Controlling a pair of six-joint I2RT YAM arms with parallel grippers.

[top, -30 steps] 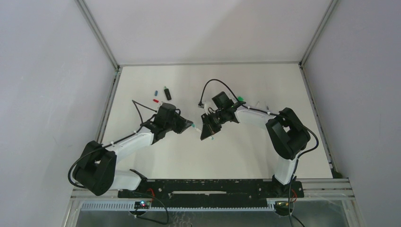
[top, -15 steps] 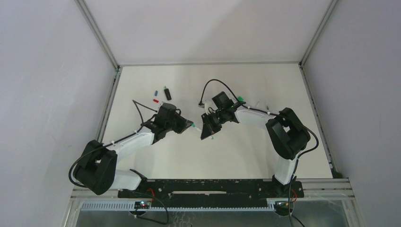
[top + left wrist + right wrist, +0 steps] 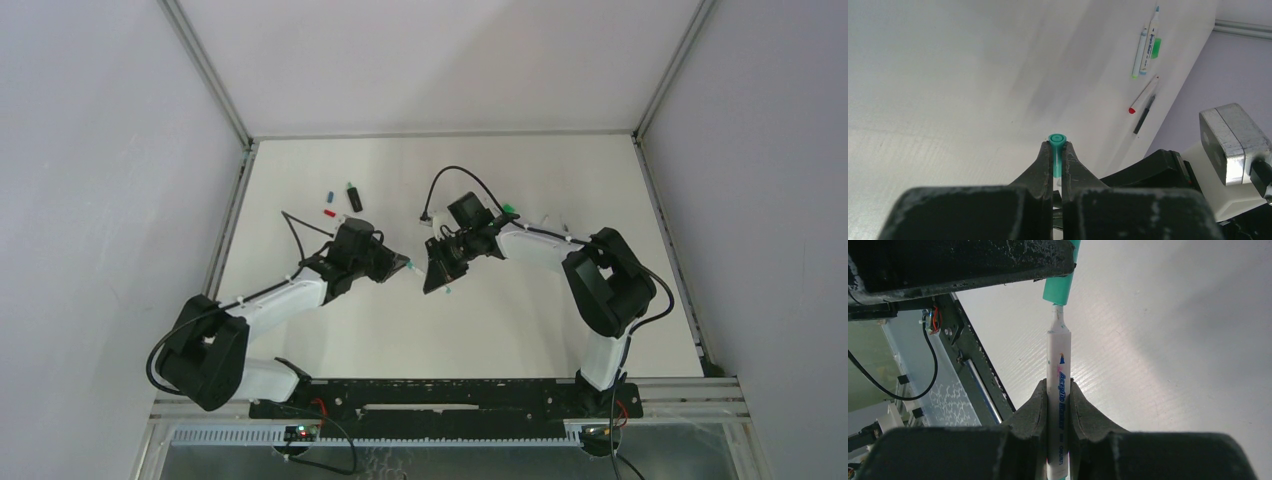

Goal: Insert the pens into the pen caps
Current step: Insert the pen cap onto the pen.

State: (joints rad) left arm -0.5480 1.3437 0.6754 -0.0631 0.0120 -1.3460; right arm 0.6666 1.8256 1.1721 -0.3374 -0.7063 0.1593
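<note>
Now your left gripper [image 3: 1058, 150] pinches a teal cap [image 3: 1057, 140] and your right gripper [image 3: 1058, 390] squeezes a white pen [image 3: 1058, 355], tip at the cap's mouth at twelve o'clock, so this pair looks almost joined, while other pens [image 3: 1139, 52], and loose caps [image 3: 330, 196] at eleven o'clock, wait.

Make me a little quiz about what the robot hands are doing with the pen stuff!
1. True or false: the left gripper holds a red cap.
2. What holds the white pen? A: the left gripper. B: the right gripper.
3. Fill in: the pen's tip points at the ____ cap.
Key: 1 false; 2 B; 3 teal.
</note>
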